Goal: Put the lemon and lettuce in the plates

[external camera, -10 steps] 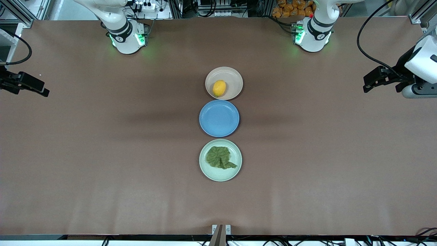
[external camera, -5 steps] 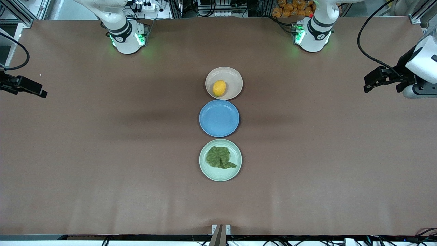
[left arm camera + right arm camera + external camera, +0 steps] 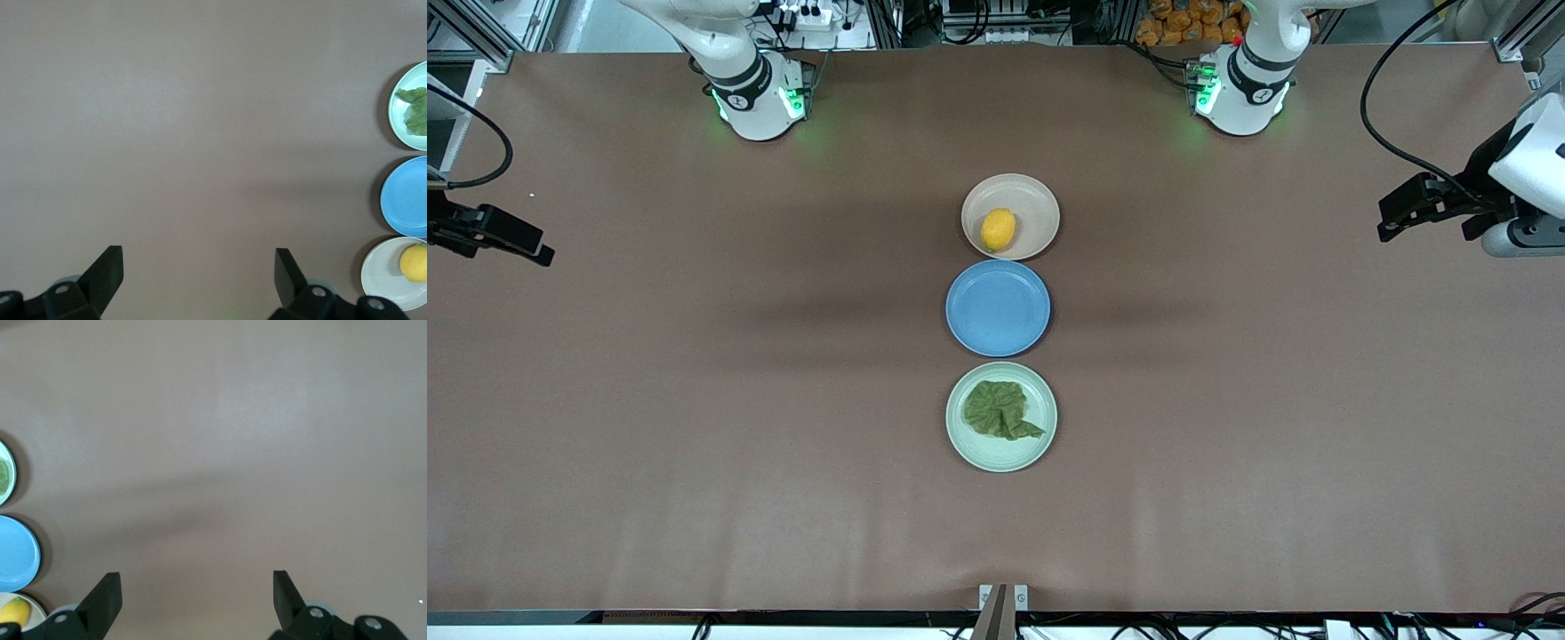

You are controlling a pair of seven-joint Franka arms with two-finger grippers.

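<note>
The lemon [image 3: 998,229] lies in the beige-pink plate [image 3: 1042,206], the plate nearest the robots' bases. The lettuce [image 3: 999,410] lies in the mint green plate [image 3: 1040,444], the plate nearest the front camera. My left gripper [image 3: 1384,224] is open and empty, up over bare table at the left arm's end. My right gripper [image 3: 546,253] is open and empty, up over the table's edge at the right arm's end. The left wrist view shows its open gripper [image 3: 199,263], the lemon [image 3: 413,262] and the lettuce [image 3: 419,110]. The right wrist view shows its open gripper [image 3: 197,587] and the lemon [image 3: 13,611].
An empty blue plate [image 3: 998,308] sits between the two other plates, in line with them at the table's middle. The brown table [image 3: 694,400] is bare on both sides of the plates. The arms' bases [image 3: 758,98] stand along the edge farthest from the front camera.
Both grippers have shifted slightly at the table's ends. The plates, lemon and lettuce have not moved.
</note>
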